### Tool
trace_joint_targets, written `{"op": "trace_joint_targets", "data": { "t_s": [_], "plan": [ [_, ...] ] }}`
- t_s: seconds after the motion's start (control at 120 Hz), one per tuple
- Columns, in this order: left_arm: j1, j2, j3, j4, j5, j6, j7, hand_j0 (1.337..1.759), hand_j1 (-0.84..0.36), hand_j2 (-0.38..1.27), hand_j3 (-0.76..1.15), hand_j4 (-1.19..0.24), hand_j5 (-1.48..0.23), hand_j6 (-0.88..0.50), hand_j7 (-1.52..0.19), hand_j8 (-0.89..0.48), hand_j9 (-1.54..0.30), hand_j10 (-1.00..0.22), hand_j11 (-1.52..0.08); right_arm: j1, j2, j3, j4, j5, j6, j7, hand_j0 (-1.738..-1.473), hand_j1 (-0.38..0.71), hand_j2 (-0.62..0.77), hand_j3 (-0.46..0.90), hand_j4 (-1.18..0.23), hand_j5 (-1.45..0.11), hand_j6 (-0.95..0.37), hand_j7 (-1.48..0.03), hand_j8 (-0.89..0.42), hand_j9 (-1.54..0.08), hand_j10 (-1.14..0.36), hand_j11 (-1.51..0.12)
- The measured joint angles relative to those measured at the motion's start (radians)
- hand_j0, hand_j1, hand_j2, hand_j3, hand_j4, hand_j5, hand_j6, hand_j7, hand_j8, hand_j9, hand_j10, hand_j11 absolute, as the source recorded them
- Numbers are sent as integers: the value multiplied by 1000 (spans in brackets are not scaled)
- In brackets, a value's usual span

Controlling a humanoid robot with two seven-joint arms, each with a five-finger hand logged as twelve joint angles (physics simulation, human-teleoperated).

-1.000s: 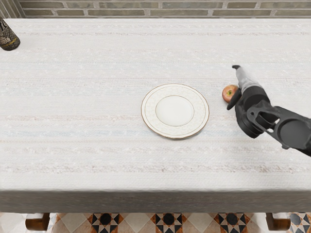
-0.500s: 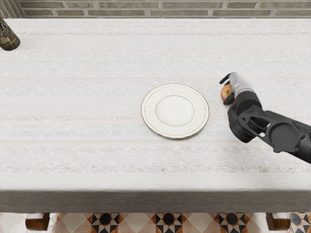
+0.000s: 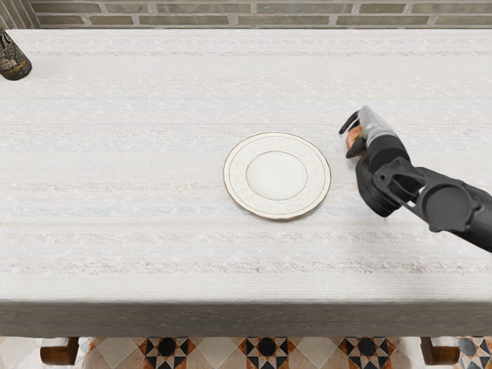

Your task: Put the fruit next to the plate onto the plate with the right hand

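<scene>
Fruit (image 3: 354,137) mostly covered by curled right hand (image 3: 373,138); only a reddish sliver shows. Right arm cut off at 4 o'clock edge. Dark object (image 3: 11,61) at 10 o'clock clipped by edge, unidentifiable.

**Fruit and plate**

Small round red-and-yellow apple (image 3: 354,137): largely hidden, clasped in the curled fingers of the right hand (image 3: 367,131). It sits to the right of the plate, clear of its rim.

Round white ceramic plate (image 3: 240,175), thin gold line at the edge: lies flat, face up.
</scene>
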Motion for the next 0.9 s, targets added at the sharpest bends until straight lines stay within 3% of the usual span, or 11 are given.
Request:
{"op": "trace_joint_targets", "data": {
  "t_s": [0.208,0.417,0.467,0.525,0.575,0.583,0.733,0.767,0.9],
  "plan": [
    [0,0,0,0,0,0,0,1658,349,0,0,0,0,0,0,0,0,0,0,56,23,5,34,3,0,-1,-1646,230,144,0,-780,-1081,-413,-1038,-190,-1073,-273,-1078],
    [0,0,0,0,0,0,0,1658,349,0,0,0,0,0,0,0,0,0,0,82,44,21,181,3,1,-1,-1648,192,374,0,-809,-1144,-638,-1086,-346,-1126,-360,-1130],
    [0,0,0,0,0,0,0,1658,349,0,0,0,0,0,0,0,0,0,0,82,52,22,199,4,1,-1,-1648,152,278,0,-813,-1164,-674,-1097,-365,-1137,-363,-1139],
    [0,0,0,0,0,0,0,1658,349,0,0,0,0,0,0,0,0,0,0,79,63,21,211,4,0,-1,-1649,167,350,0,-822,-1170,-724,-1106,-401,-1137,-374,-1141],
    [1,0,0,0,0,0,0,1658,349,0,0,0,0,0,0,0,0,0,0,70,70,21,217,4,0,-1,-1649,151,281,0,-827,-1177,-756,-1112,-416,-1143,-366,-1144],
    [0,0,0,0,0,0,0,1658,349,0,0,0,0,0,0,0,0,0,0,68,72,20,217,4,0,-1,-1649,155,339,0,-827,-1178,-761,-1113,-417,-1143,-362,-1144],
    [1,0,0,0,0,0,0,1658,349,0,0,0,0,0,0,0,0,0,0,27,117,16,210,4,-1,-1,-1651,213,322,0,-842,-1178,-820,-1124,-424,-1150,-327,-1142],
    [0,0,0,0,0,0,0,1658,349,0,0,0,0,0,0,0,0,0,0,22,120,16,209,2,-2,0,-1652,208,299,0,-795,-1100,-775,-1057,-432,-1076,-359,-1072],
    [0,0,0,0,0,0,0,1658,349,0,0,0,0,0,0,0,0,0,0,16,119,27,206,-1,-3,1,-1655,-49,160,0,-428,-590,-417,-568,-238,-578,-200,-576]
  ]
}}
